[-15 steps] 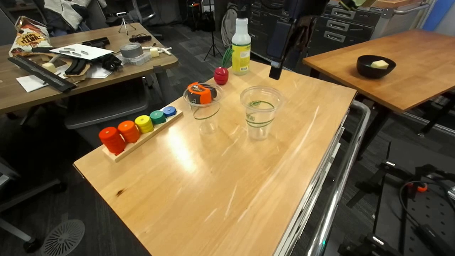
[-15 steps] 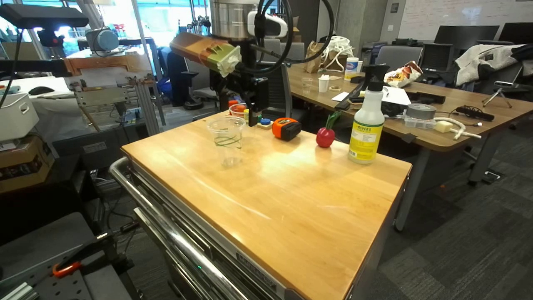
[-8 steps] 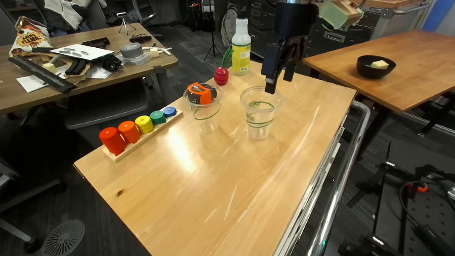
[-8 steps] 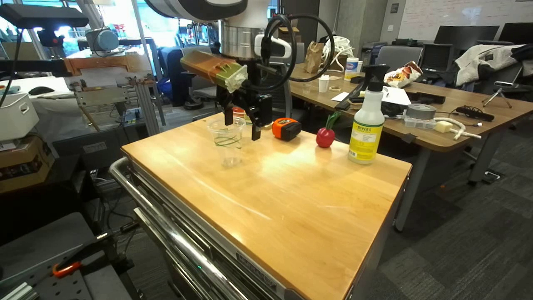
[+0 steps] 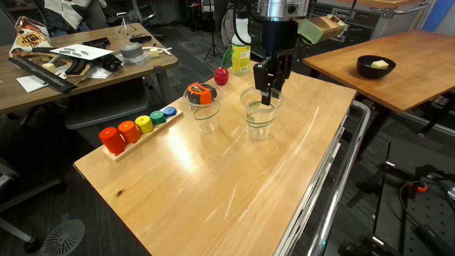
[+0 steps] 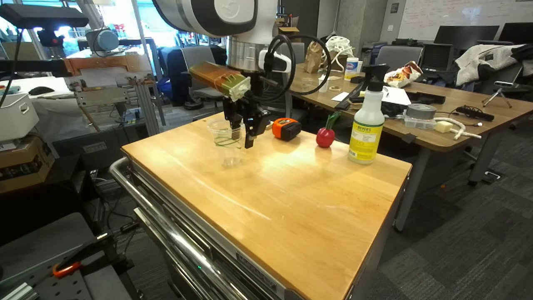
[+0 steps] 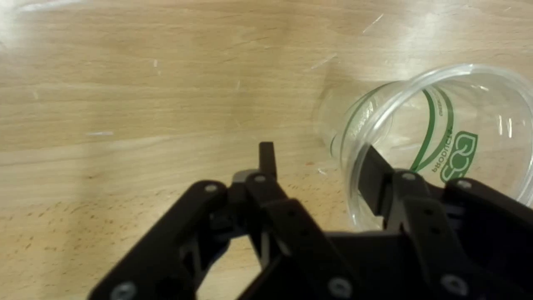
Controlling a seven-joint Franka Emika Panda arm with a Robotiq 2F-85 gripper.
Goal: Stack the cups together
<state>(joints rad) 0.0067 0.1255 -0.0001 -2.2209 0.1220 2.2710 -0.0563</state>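
Two clear cups stand upright on the wooden table in an exterior view: the nearer-right cup (image 5: 260, 122) and the left cup (image 5: 206, 115). My gripper (image 5: 271, 98) is down at the nearer-right cup's rim. In the wrist view that cup (image 7: 460, 152) fills the right side, its mouth towards the camera. One black finger (image 7: 374, 179) reaches inside the rim and the opposite finger (image 7: 267, 160) stays outside the wall. A gap shows between the outer finger and the rim, so the gripper (image 7: 318, 162) is partly open, holding nothing. In an exterior view the cup (image 6: 227, 141) is partly behind the fingers.
A tape measure (image 6: 286, 128) lies beyond the left cup. Farther along are a red radish-like toy (image 6: 325, 136) and a tall spray bottle (image 6: 366, 129). Coloured discs (image 5: 144, 123) on a wooden base line one table edge.
The gripper has come down to the nearer-right cup, one finger entering its mouth. Its fingers have drawn closer together. Both cups stand where they were.
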